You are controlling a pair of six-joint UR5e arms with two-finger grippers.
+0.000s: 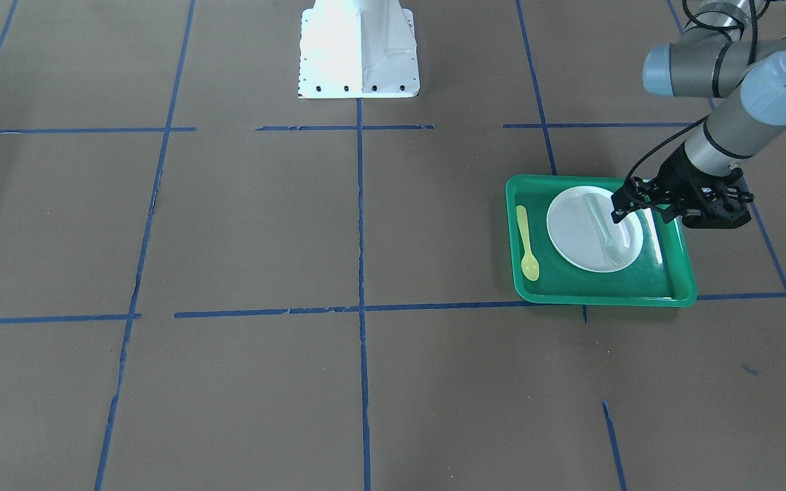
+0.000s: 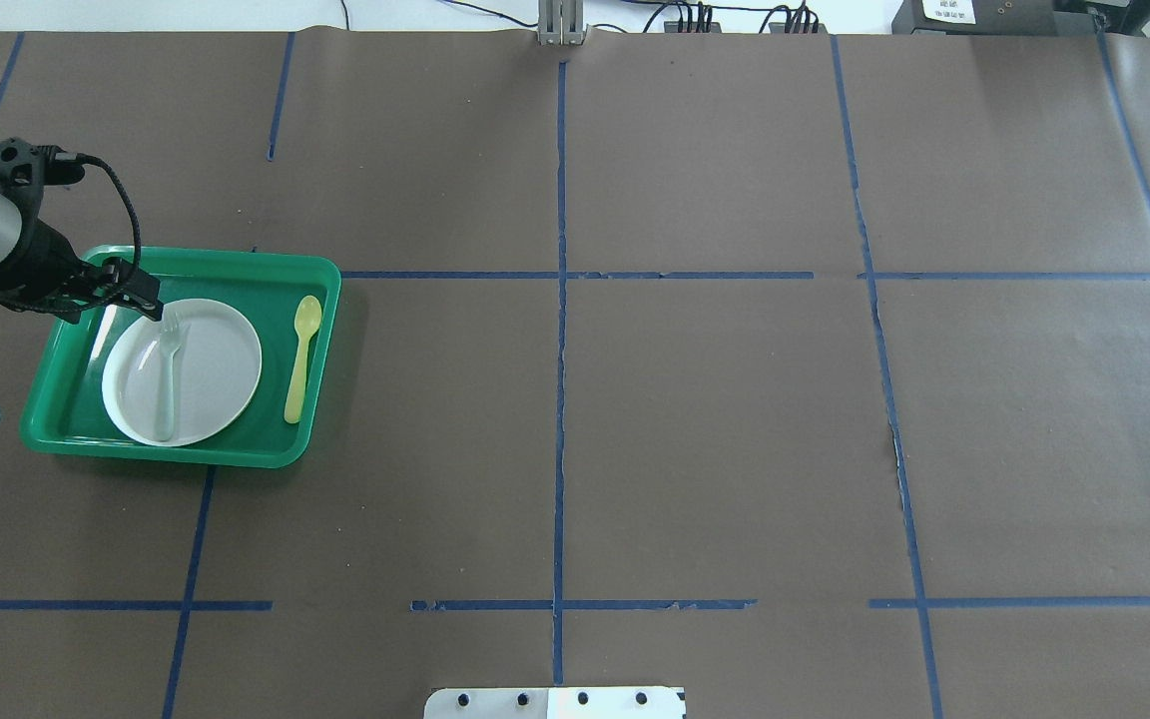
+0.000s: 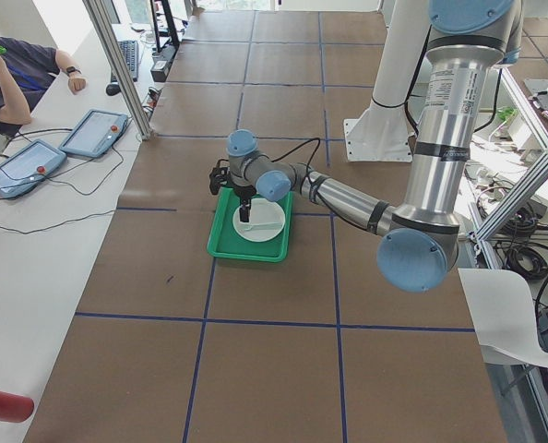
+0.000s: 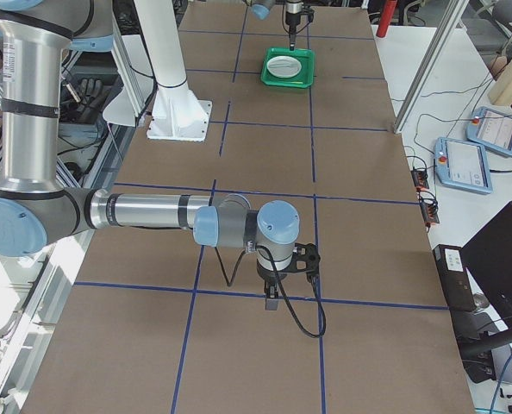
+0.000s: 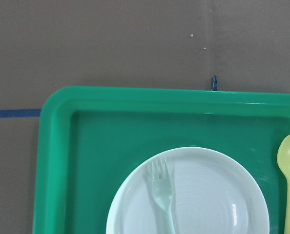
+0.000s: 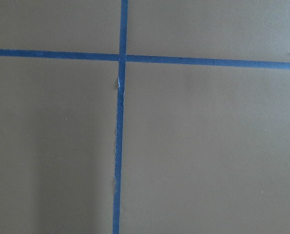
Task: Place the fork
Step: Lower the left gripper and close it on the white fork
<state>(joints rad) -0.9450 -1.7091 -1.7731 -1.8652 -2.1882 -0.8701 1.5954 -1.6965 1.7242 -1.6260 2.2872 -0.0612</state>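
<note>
**Fork on the plate**

The fork (image 2: 169,379) lies flat on the plate (image 2: 224,367) in the tray (image 2: 236,265). The left tool (image 2: 152,305) hangs by its tines. The right tool (image 4: 271,302) hangs well apart. The left one is open; I cannot tell whether the right one is.

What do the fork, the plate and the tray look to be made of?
The fork: likely thin plastic, pale, slightly translucent, semi-matt. The plate: white, smooth, faint moulded rings and a small glint; probably plastic, perhaps glazed ceramic. The tray: glossy green moulded plastic, by its rounded rim and bright highlights.
</note>
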